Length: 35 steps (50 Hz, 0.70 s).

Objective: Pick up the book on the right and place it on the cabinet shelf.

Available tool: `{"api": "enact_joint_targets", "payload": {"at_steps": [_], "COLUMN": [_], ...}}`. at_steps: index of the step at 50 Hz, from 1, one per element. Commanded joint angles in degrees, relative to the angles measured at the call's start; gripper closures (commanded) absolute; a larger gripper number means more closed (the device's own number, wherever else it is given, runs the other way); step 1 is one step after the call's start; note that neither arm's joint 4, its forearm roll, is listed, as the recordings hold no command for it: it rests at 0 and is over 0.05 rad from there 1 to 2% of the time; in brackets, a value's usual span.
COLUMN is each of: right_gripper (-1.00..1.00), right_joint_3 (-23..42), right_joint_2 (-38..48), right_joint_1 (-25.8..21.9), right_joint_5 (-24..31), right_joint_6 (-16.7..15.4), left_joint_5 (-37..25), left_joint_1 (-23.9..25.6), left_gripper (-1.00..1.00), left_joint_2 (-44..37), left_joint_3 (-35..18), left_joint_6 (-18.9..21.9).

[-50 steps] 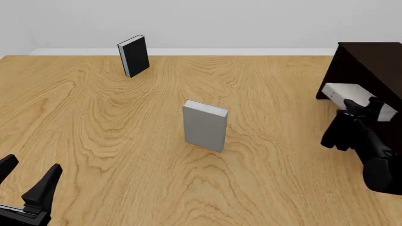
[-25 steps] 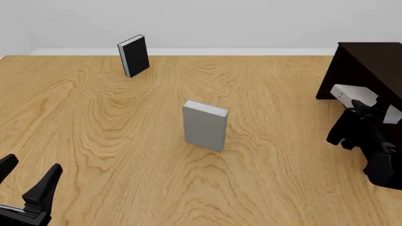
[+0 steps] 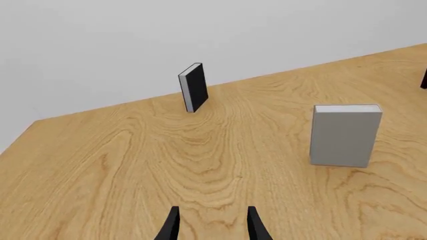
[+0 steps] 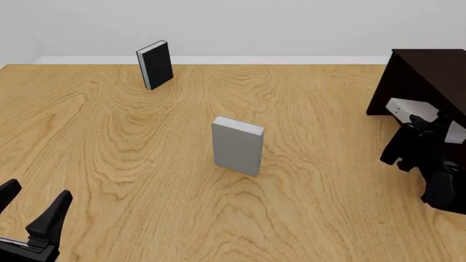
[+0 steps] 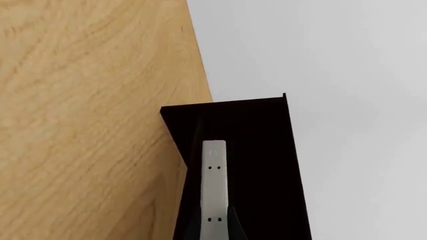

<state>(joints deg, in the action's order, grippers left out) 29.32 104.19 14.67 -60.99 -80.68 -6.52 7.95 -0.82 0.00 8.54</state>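
Note:
The book [image 4: 399,107], thin and light grey, lies with its far end inside the cabinet shelf [image 4: 429,71] at the table's right edge. My right gripper [image 4: 428,124] is shut on the book's near end. In the right wrist view the book's spine [image 5: 213,180] with its small dark dots runs straight into the dark shelf recess [image 5: 260,150], and a finger shows on either side of it at the frame's edge. At the near left corner of the table my left gripper [image 4: 33,210] is open and holds nothing; its fingertips [image 3: 172,225] show over bare wood.
A thicker plain grey book [image 4: 237,145] stands upright mid-table, also seen as the grey book [image 3: 345,135]. A black book [image 4: 155,64] stands at the far left, also the black book [image 3: 193,87]. A white wall lies beyond the table's far edge.
My right gripper has moved right and slightly away with the book, pushing it deeper into the cabinet recess. The left arm and the two standing books have not moved.

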Motion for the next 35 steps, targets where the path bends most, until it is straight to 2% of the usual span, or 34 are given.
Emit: {"api": "enact_joint_targets", "payload": {"at_steps": [1, 12, 24, 35], "right_gripper": [1.0, 1.0, 1.0, 1.0], "right_joint_3": [1.36, 1.09, 3.1, 3.57], "right_joint_2": [0.8, 1.97, 2.57, 3.2], "right_joint_1": [0.49, 1.49, 0.6, 0.6], "right_joint_5": [-0.22, -1.28, 2.61, 3.79], "right_joint_6": [1.08, 0.85, 2.69, 3.28], "left_joint_5": [-0.47, -0.6, -0.57, -0.38], "left_joint_1": [-0.1, -0.1, -0.22, -0.44], "left_gripper": [-1.0, -1.0, -1.0, -1.0], "left_joint_2": [0.38, 0.42, 0.34, 0.12], "left_joint_3": [0.0, 0.0, 0.0, 0.0], "left_joint_6": [-0.06, -0.21, -0.2, -0.29]}}
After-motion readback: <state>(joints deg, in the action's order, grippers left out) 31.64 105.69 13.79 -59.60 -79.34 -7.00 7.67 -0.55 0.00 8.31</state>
